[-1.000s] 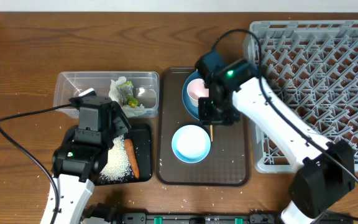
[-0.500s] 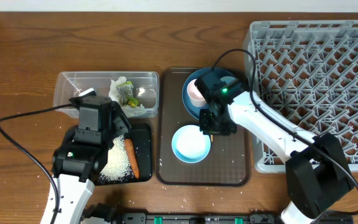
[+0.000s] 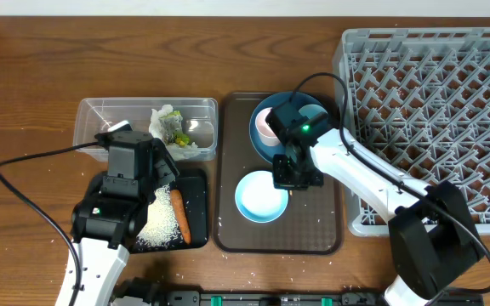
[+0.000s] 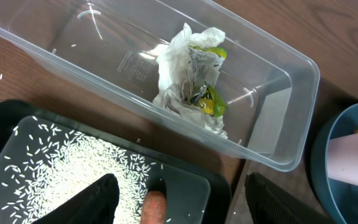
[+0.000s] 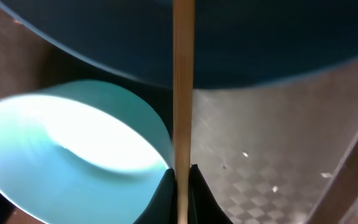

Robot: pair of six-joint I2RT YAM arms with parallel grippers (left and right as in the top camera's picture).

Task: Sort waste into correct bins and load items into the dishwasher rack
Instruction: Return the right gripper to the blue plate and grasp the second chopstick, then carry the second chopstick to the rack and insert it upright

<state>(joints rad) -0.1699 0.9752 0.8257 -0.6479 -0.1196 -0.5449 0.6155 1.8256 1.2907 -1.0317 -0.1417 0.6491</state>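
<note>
My right gripper (image 5: 182, 177) is shut on the wooden chopsticks (image 5: 183, 81). It sits low over the brown tray between the blue plate (image 5: 260, 43) and the pale blue bowl (image 5: 73, 149). In the overhead view it (image 3: 289, 174) is at the bowl's (image 3: 258, 197) upper right. The plate (image 3: 260, 143) holds the pinkish cup (image 3: 268, 126) and the light-blue cup (image 3: 315, 111). My left gripper (image 4: 185, 204) is open above the carrot (image 4: 154, 208) and rice (image 4: 73, 168) in the black tray (image 3: 196, 212). The tissue (image 4: 191, 81) lies in the clear tub (image 3: 92, 115).
The grey dishwasher rack (image 3: 432, 102) fills the right side, next to the brown serving tray (image 3: 313, 225). The right arm reaches from the bottom right across the rack's corner. Loose rice grains lie on the brown tray.
My right gripper has moved from over the plate toward the bowl and come down onto the chopsticks. The left arm has not moved.
</note>
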